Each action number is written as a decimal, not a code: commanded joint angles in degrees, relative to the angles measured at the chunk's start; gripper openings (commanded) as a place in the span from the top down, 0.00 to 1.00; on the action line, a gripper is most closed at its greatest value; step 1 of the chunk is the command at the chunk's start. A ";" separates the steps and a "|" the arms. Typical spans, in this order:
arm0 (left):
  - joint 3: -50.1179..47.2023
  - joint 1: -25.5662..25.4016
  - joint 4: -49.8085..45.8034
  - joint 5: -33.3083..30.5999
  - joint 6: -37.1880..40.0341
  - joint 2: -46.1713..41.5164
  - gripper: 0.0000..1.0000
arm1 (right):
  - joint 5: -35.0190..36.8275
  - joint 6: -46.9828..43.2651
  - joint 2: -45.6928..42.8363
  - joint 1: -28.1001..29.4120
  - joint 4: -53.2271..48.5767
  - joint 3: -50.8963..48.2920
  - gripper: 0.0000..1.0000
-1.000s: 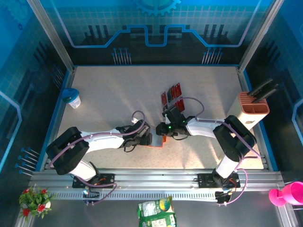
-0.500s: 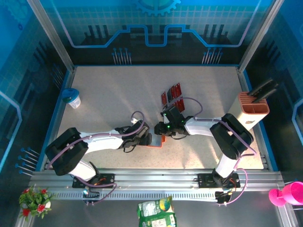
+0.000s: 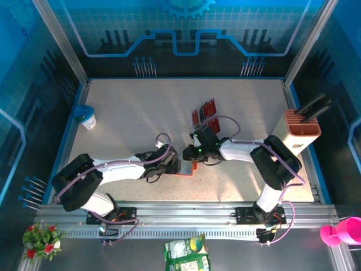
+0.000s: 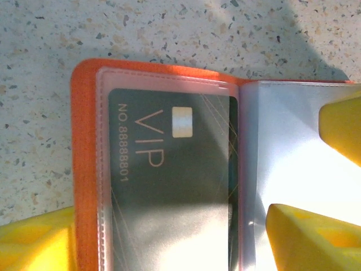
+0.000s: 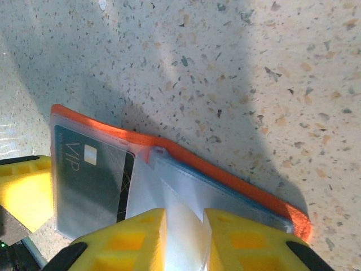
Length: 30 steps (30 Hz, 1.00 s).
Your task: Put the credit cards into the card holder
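Observation:
The card holder (image 3: pixel 188 167) lies open on the table, orange outside with clear sleeves (image 4: pixel 169 169). A black credit card (image 4: pixel 169 147) marked VIP sits inside its left sleeve. My left gripper (image 4: pixel 175 248) is open, one finger (image 4: pixel 34 240) at the holder's orange edge and the other (image 4: pixel 316 240) over the sleeves. My right gripper (image 5: pixel 185 217) is shut on a raised clear sleeve leaf (image 5: pixel 183 197) at the holder's middle. One of its fingers (image 4: pixel 344 132) shows in the left wrist view. More credit cards (image 3: pixel 204 112), red and black, lie in a group beyond the grippers.
A tall salmon-and-white box (image 3: pixel 302 129) with black tools stands at the right edge. A small blue-rimmed cup (image 3: pixel 85 117) sits at the far left. Speckled tabletop (image 3: pixel 135 113) lies open to the left and back.
My right gripper has shifted slightly left toward the holder and its jaws have narrowed onto the sleeve leaf. The left gripper has stayed over the holder.

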 commanded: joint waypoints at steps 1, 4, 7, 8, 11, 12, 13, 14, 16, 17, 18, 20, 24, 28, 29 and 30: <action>-1.91 -0.19 -0.28 2.05 -0.08 -1.51 0.20 | -1.66 0.87 -1.86 0.38 -1.49 1.39 0.75; -2.41 -0.04 -0.84 0.99 -0.91 -4.40 0.14 | -1.55 1.24 -2.95 0.79 -2.06 1.41 0.74; -3.69 0.08 -1.38 -0.69 -2.41 -9.09 0.06 | -1.42 1.76 -4.08 1.36 -2.63 3.13 0.68; -4.17 0.38 -1.60 -1.21 -2.91 -10.84 0.04 | -1.33 1.93 -4.31 1.61 -2.85 3.54 0.65; -5.40 1.31 -2.16 -2.47 -4.10 -15.39 0.01 | -0.99 2.36 -4.61 2.46 -3.59 4.80 0.56; -5.84 1.62 -2.41 -2.70 -4.46 -17.02 0.01 | -0.81 2.45 -4.46 2.93 -3.85 5.44 0.54; -6.27 2.19 -2.66 -2.86 -4.90 -18.55 0.01 | -0.80 2.45 -4.13 3.44 -4.11 6.23 0.53; -6.64 2.55 -2.97 -2.93 -5.23 -19.85 0.01 | -0.72 2.54 -3.64 3.84 -4.35 7.02 0.52; -7.54 3.47 -3.54 -3.22 -6.00 -22.75 0.01 | -0.57 2.69 -2.31 4.93 -4.67 8.73 0.50; -7.92 3.79 -3.79 -3.46 -6.39 -23.98 0.01 | -0.45 2.68 -1.56 5.41 -4.90 9.66 0.50; -8.31 4.12 -4.10 -3.59 -6.68 -25.29 0.01 | -0.32 2.80 -0.64 5.90 -5.10 10.74 0.49; -8.86 4.71 -4.80 -3.87 -6.67 -27.19 0.01 | -0.05 2.88 1.55 6.72 -5.20 12.65 0.49; -9.43 5.71 -6.80 -4.28 -6.45 -29.62 0.01 | 0.43 3.80 6.42 8.16 -4.00 16.05 0.49; -10.53 6.23 -7.85 -4.56 -7.19 -31.38 0.01 | 1.02 4.68 10.00 8.92 -3.46 18.36 0.49; -10.68 6.39 -8.12 -4.54 -7.36 -31.64 0.01 | 0.99 4.75 10.39 8.96 -3.36 18.48 0.49; -10.80 6.56 -8.30 -4.48 -7.40 -31.75 0.01 | 1.15 4.98 10.67 8.96 -3.20 18.48 0.49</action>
